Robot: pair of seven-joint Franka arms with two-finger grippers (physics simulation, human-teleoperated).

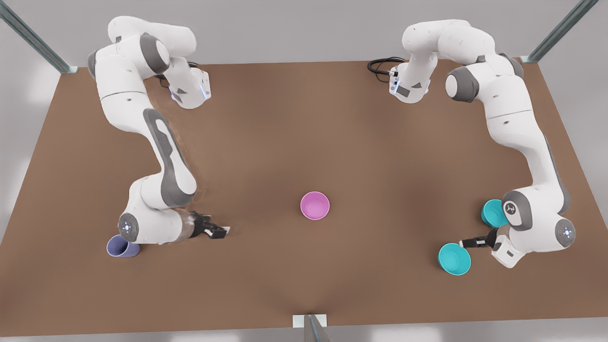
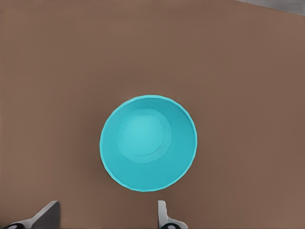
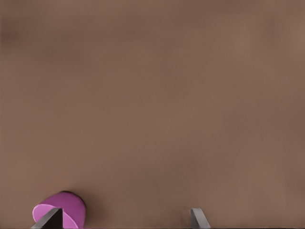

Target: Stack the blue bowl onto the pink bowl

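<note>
blue bowl [image 1: 454,259] upright (teal) | pink bowl [image 1: 315,205] upright, mid-table

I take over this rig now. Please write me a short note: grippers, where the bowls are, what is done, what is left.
Left gripper: fingers open, empty, beside the blue bowl at the front view's right.
Right gripper: open, empty, waiting at the front view's left.
Pink bowl: mid-table, alone.
Second teal bowl: behind the left arm.
Done: nothing stacked.
Left: grasp blue bowl, set it in the pink one.

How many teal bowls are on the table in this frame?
2. One teal bowl sits just off the left gripper, on the front view's right; the other teal bowl is behind it, partly hidden by that arm.
</note>
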